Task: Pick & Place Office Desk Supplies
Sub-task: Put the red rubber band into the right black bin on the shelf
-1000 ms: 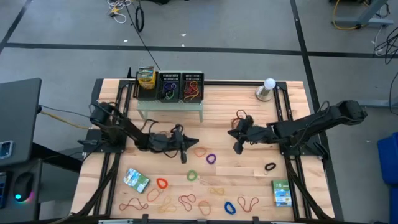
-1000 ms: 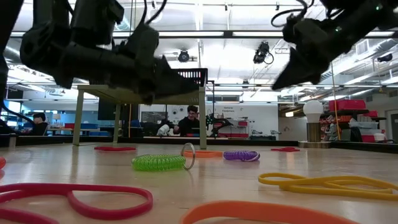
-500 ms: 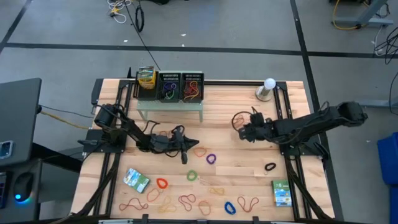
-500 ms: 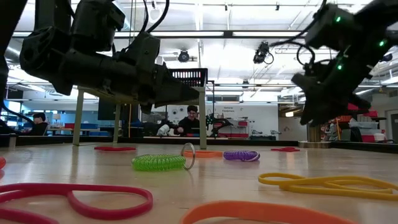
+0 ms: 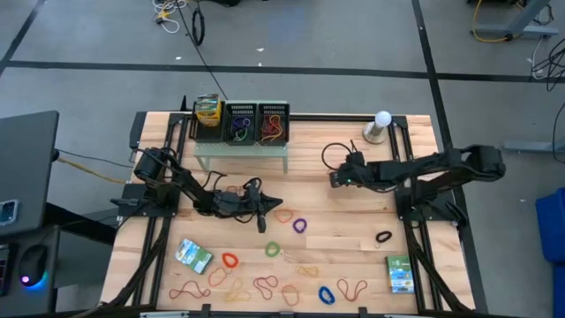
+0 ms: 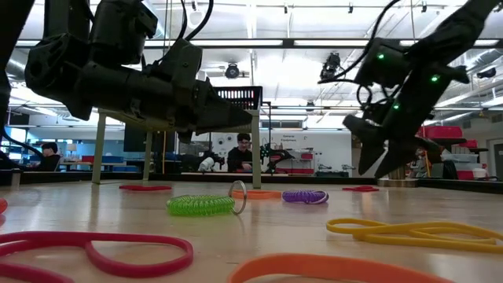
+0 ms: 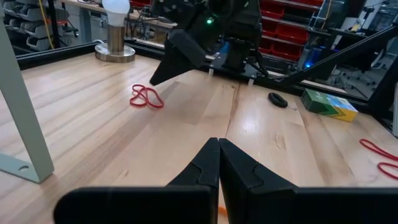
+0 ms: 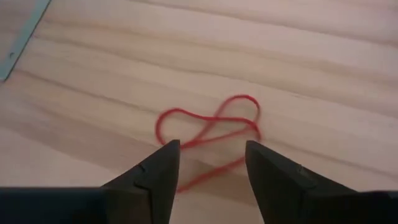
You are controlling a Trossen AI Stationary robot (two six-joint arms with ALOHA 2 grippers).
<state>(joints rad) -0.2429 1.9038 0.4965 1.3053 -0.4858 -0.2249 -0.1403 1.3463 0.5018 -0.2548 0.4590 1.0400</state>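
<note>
A red rubber band (image 8: 208, 132) lies flat on the wood toward the far right; it also shows in the left wrist view (image 7: 146, 98). My right gripper (image 8: 211, 152) is open and slants down just above it, one finger on each side, clear of the table in the low view (image 6: 379, 167). My left gripper (image 5: 275, 205) is shut and level near the table's middle (image 7: 217, 146), with nothing between its fingers. An orange band (image 5: 284, 215), a purple band (image 5: 300, 225) and a green coil (image 5: 273, 250) lie beside it.
A pale-green shelf (image 5: 241, 152) at the far edge carries black mesh trays (image 5: 256, 124) and a crayon box (image 5: 207, 109). A bulb on a stand (image 5: 380, 124) is at the far right. Packets (image 5: 192, 256) (image 5: 400, 274), a black band (image 5: 383, 237) and several bands lie near the front.
My right gripper has gone down and toward the table's far edge, over the red band. It has rolled, tipped its fingers downward and opened from shut. The red band has stayed where it was.
</note>
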